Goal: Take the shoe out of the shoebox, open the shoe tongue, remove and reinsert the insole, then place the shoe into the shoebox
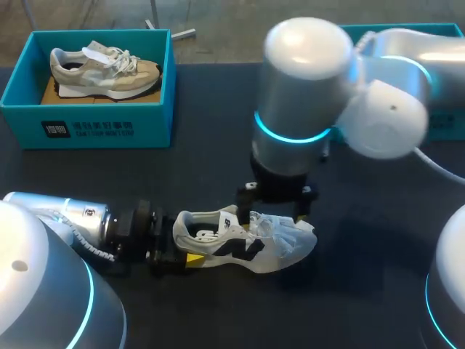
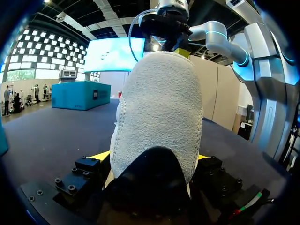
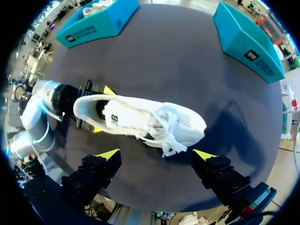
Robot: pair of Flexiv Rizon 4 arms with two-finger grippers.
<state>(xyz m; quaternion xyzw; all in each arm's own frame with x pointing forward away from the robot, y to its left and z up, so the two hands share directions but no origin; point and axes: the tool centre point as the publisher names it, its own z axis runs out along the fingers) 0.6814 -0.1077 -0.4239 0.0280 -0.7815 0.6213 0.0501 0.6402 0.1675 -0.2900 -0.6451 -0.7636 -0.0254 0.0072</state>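
Left jaws: closed on the heel of the white shoe [image 1: 240, 246], yellow tips pressing in from both sides, as seen in the left wrist view. Right jaws: spread wide, holding nothing, hanging above the laced midfoot with no contact apparent. Likely point of failure: the heel clamp. Gripped at the heel alone, with the toe resting on the tabletop [image 1: 218, 145]. Expect twisting or slipping out of the left jaws under any hard upward pull on the tongue. Second hazard: loose laces [image 3: 168, 140] lying tangled across the instep, directly under the open right jaws. Risk of pinching lace rather than tongue, leaving the shoe mouth too tight for insole removal. Third hazard: pressing down too far and crushing the upper against the tabletop. Further out: teal shoebox [image 1: 87, 127] at the far left of the tabletop, well apart from the shoe and already holding a beige shoe [image 1: 102, 69]. Second teal box [image 1: 445, 125] at the far right, largely hidden behind the right arm; contents cannot be told.
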